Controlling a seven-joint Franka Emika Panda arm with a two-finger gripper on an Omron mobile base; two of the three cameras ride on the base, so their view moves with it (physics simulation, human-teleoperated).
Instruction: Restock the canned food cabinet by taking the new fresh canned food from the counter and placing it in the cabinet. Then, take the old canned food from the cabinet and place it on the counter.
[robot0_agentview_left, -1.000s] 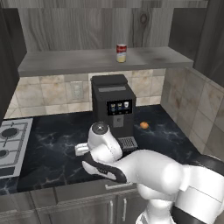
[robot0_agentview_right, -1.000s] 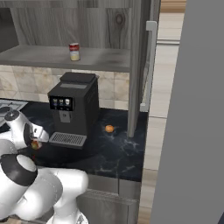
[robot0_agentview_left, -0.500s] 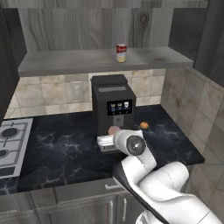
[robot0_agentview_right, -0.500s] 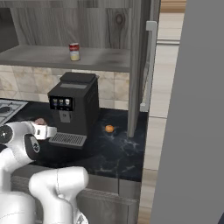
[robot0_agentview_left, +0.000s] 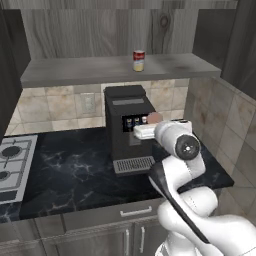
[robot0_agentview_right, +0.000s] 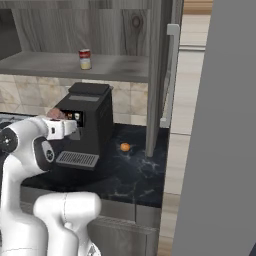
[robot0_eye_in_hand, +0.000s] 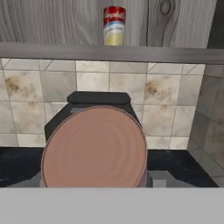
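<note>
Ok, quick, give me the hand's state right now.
Hand: closed on the new fresh canned food, lifted in front of the coffee machine.

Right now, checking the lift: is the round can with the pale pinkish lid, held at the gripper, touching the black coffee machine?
Cannot tell. In the left base view the can overlaps the coffee machine; no view shows a gap or contact plainly.

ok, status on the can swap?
Gripper shut on new can, lifted in front of coffee machine. Old can upright on cabinet shelf. Coffee machine stands below the shelf, close to the lift path.
</note>
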